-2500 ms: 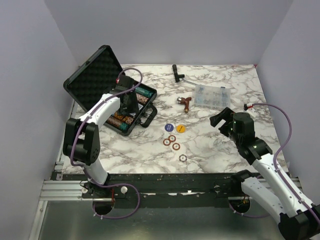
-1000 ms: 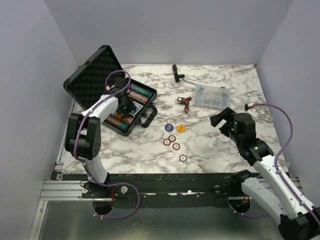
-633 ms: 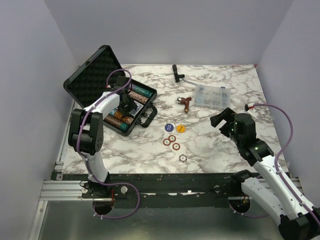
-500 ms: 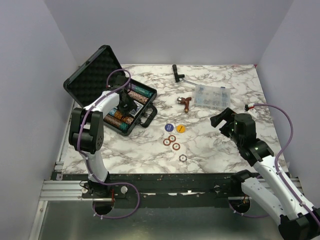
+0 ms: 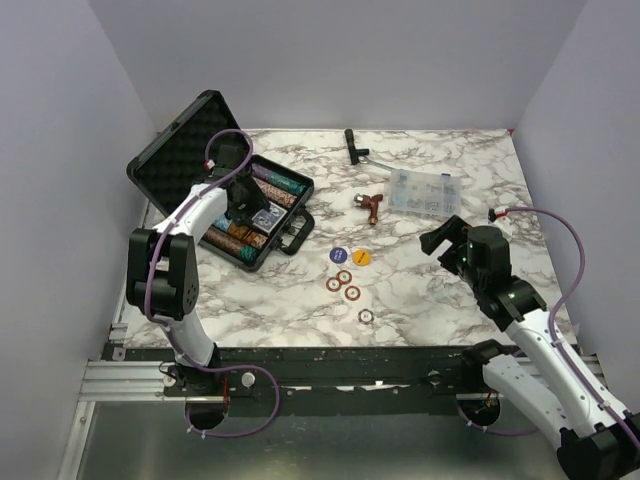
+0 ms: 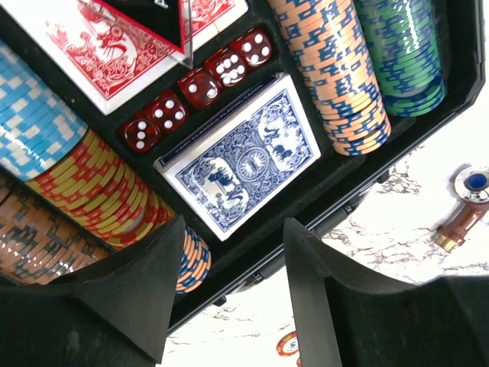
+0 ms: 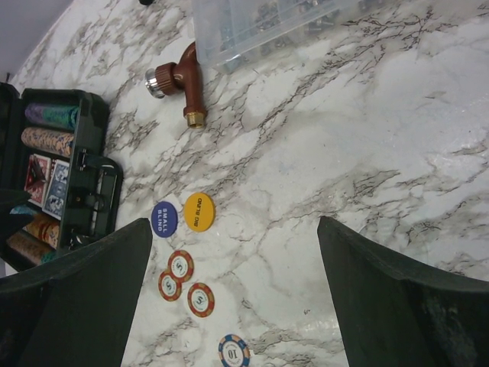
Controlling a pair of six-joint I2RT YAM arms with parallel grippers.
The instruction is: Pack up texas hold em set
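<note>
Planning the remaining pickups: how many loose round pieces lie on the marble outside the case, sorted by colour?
red-and-white chips: 3
blue-and-orange chip marked 10: 1
blue small-blind button: 1
yellow button: 1
Total: 6
</note>
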